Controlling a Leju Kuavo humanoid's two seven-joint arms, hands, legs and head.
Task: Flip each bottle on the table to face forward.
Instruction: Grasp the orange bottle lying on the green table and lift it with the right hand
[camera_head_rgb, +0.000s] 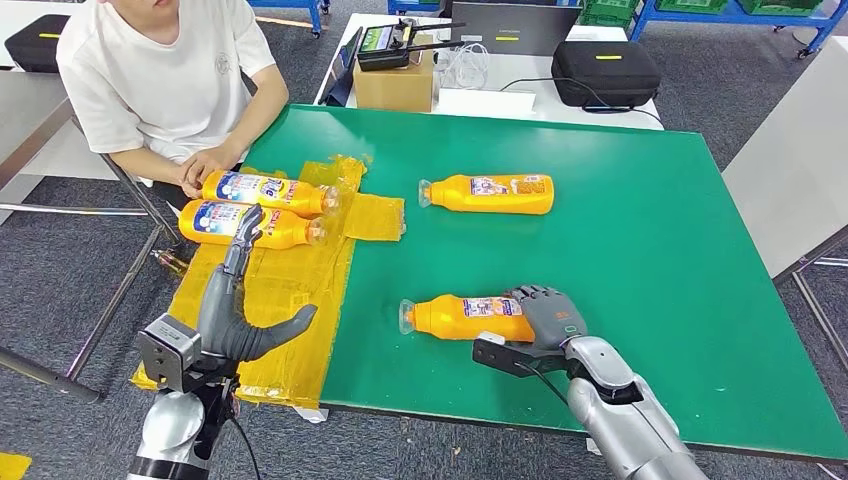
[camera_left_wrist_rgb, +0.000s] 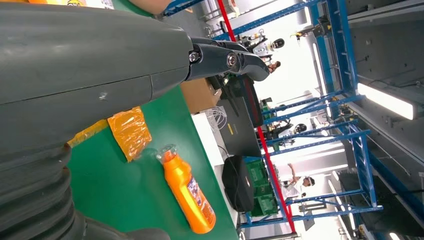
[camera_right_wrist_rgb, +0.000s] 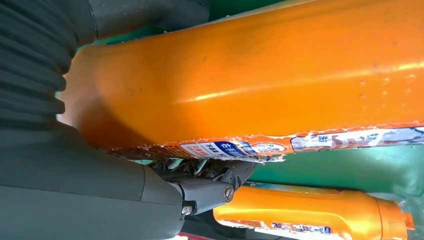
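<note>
Your right hand (camera_head_rgb: 545, 312) holds the bottle (camera_head_rgb: 465, 318) near the table's (camera_head_rgb: 640, 260) front edge. Your left hand (camera_head_rgb: 240, 300) is wide open, holding nothing.

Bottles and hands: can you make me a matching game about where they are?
Things:
1. Near bottle
2. Far bottle
3. Two left bottles
4. Left hand

Places or states:
a. lying on yellow sheet
b. empty, fingers apart
c. alone on green table
d. gripped by right hand

Pairs: 1-d, 2-c, 3-a, 4-b
</note>
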